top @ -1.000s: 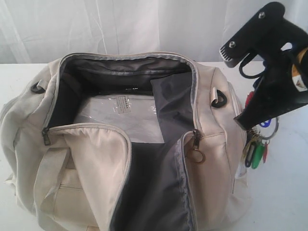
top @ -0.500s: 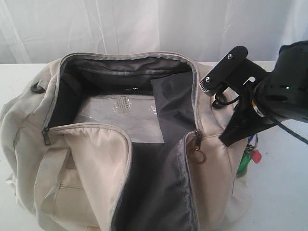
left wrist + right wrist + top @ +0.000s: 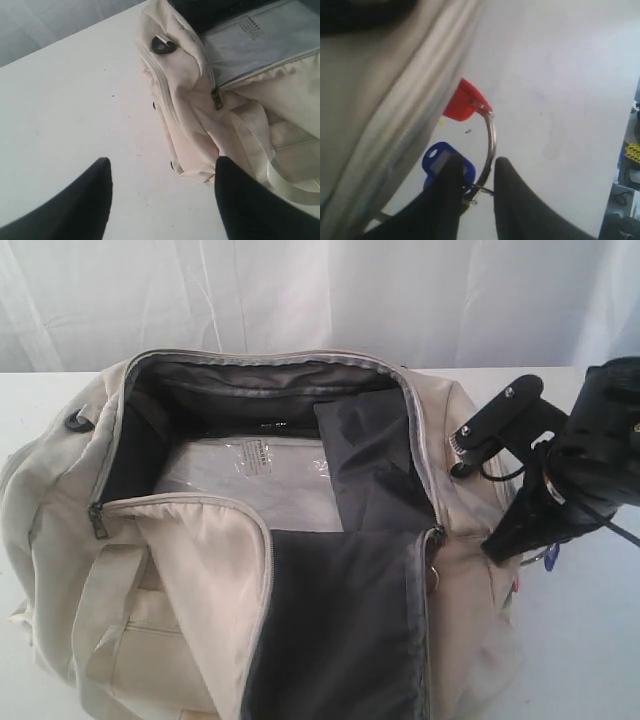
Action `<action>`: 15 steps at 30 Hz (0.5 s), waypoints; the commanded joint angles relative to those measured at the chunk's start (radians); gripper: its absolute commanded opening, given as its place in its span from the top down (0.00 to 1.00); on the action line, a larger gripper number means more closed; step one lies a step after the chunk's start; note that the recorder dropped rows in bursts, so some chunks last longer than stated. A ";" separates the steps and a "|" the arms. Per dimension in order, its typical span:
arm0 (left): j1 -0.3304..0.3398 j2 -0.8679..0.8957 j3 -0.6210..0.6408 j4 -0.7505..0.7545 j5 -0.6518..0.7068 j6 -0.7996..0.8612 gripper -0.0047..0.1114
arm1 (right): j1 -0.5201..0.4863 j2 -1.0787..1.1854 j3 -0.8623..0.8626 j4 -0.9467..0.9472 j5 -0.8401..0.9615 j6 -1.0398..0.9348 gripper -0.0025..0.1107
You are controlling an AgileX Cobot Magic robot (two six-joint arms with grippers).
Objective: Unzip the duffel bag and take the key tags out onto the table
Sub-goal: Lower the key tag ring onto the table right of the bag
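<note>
Right wrist view: I see my right jaws pinched on the ring of the key tags (image 3: 461, 104) beside the duffel bag (image 3: 375, 100); left jaws gape above the table (image 3: 75, 100).

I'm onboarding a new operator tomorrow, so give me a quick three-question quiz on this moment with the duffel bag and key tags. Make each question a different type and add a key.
1. True or false: the duffel bag has its main compartment unzipped and lying open.
2. Multiple choice: what is the right gripper shut on?
A. a webbing handle
B. the metal ring of the key tags
C. nothing
3. Fill in the blank (open or shut): the left gripper hangs ___ above the table, beside one end of the bag.

Key: 1 true. 2 B. 3 open.
</note>
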 commanded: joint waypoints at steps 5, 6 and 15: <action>0.004 -0.008 0.001 -0.006 0.011 0.002 0.42 | -0.016 0.177 0.088 0.067 -0.376 0.008 0.98; 0.004 -0.008 0.001 -0.006 0.011 0.004 0.42 | -0.016 0.206 0.088 0.079 -0.423 0.008 0.98; 0.004 -0.008 0.001 -0.006 0.017 0.019 0.42 | 0.053 0.369 0.043 0.103 -0.690 0.008 0.98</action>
